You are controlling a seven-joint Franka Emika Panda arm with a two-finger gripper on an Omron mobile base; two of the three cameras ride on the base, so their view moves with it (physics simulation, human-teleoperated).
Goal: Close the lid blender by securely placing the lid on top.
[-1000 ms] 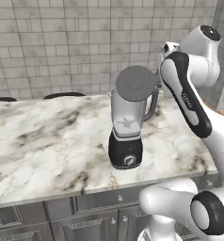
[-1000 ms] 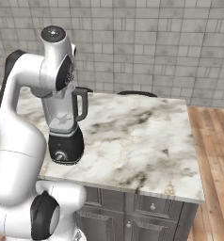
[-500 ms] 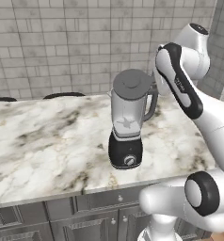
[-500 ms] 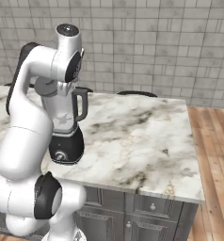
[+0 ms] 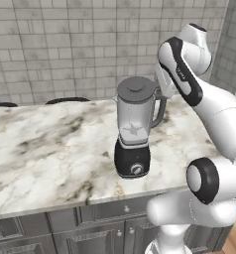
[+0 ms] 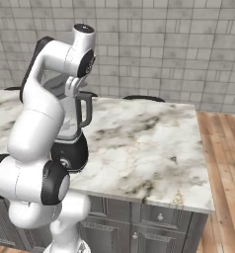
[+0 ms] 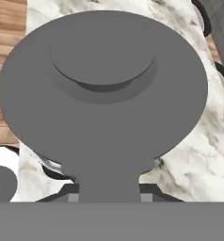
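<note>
— Where is the lid (image 5: 136, 88) sitting?

— On top of the blender (image 5: 134, 130), tilted over the jar's mouth, raised centre up. The blender stands upright on the marble desk (image 5: 45, 144), near the front edge, knob facing the robot's base.

— And in the hand view?

— The lid (image 7: 102, 89) lies straight ahead of the camera, very close, with its side tab pointing toward the bottom of that picture, so toward the hand. The disc looks cocked to one side, not level.

— Which way does it lie from the pincer?

— Directly along the hand's line of sight. From the left base view the hand comes in from the jar's handle side, up near the rim. The pincer itself I cannot make out, so I cannot tell whether it is parted or closed, or whether it touches the tab.

— How far along is the task, then?

— I judge it nearly done, but the lid is not yet seated. What remains turns on the tab's direction; any withdrawal should run back along that axis so the lid is not dragged off.
</note>
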